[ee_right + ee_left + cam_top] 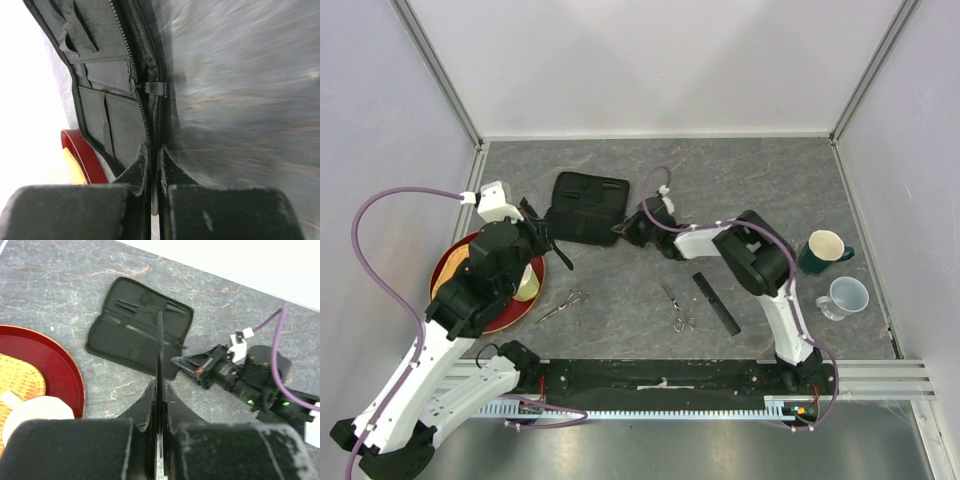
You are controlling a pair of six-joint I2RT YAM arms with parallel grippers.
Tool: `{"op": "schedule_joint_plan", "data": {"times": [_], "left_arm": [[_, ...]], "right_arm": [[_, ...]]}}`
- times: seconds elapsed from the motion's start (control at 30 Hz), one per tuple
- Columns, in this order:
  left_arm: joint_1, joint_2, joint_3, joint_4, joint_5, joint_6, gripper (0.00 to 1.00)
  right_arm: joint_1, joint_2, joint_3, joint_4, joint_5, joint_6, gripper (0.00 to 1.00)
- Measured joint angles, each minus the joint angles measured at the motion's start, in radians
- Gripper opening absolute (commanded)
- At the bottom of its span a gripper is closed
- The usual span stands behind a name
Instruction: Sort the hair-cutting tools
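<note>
My left gripper (542, 240) is shut on a slim black comb (561, 258), held above the table left of the open black case (586, 207). In the left wrist view the comb (160, 347) stands edge-on between my fingers, over the case (135, 332). My right gripper (626, 232) is shut on the case's right zipper edge (154, 125). A straight black comb (717, 303) lies at front right. One pair of silver scissors (565, 305) lies front left of centre. The other pair (678, 311) lies beside the straight comb.
A red plate (455, 255) with a pale yellow cup (527, 284) and a woven mat sits under my left arm. A green mug (826, 250) and a clear cup (847, 297) stand at the right. Cage posts and walls enclose the table.
</note>
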Motion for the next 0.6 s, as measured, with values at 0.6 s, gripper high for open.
{"op": "schedule_joint_plan", "data": {"times": [0.6], "left_arm": [[0.0, 0.076, -0.001, 0.043, 0.158, -0.011, 0.02]], "right_arm": [[-0.369, -0.399, -0.409, -0.194, -0.408, -0.537, 0.01]]}}
